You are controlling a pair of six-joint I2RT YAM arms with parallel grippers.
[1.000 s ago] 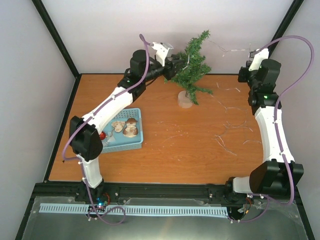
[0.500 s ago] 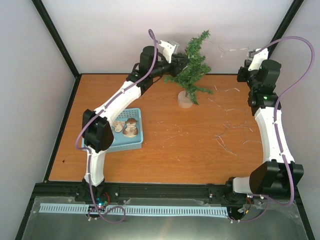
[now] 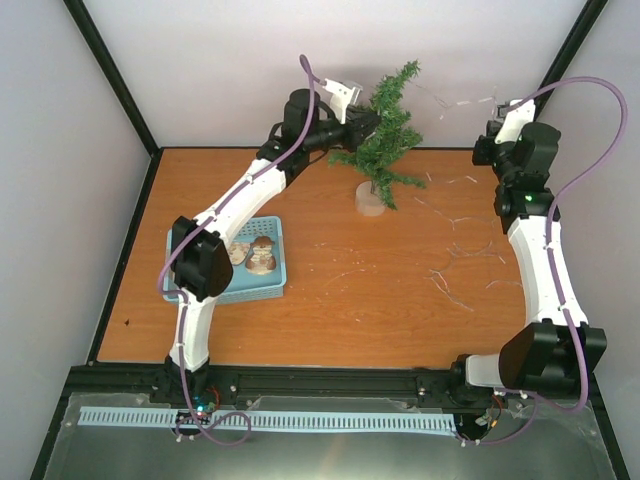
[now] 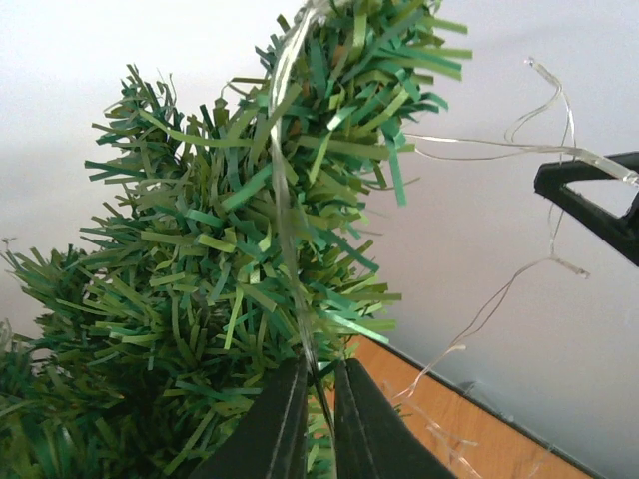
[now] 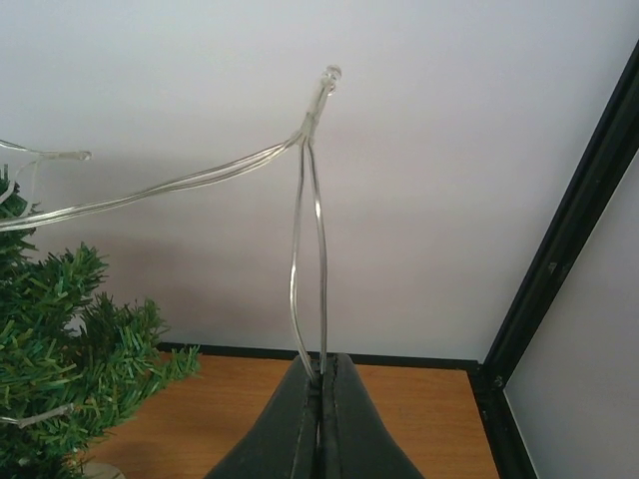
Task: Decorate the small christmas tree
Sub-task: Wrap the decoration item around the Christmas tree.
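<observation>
Beside the small christmas tree (image 3: 385, 130) — right claw (image 5: 321, 384) pinches light wire (image 5: 316, 105).

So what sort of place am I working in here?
Probably a lab robot cell: an orange wooden table boxed in by plain white panels and black frame posts, the small christmas tree as prop.

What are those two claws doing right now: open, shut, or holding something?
Left gripper: all but shut, pinching the thin light wire.
Right gripper: shut, pinching the same light wire further along.
</observation>
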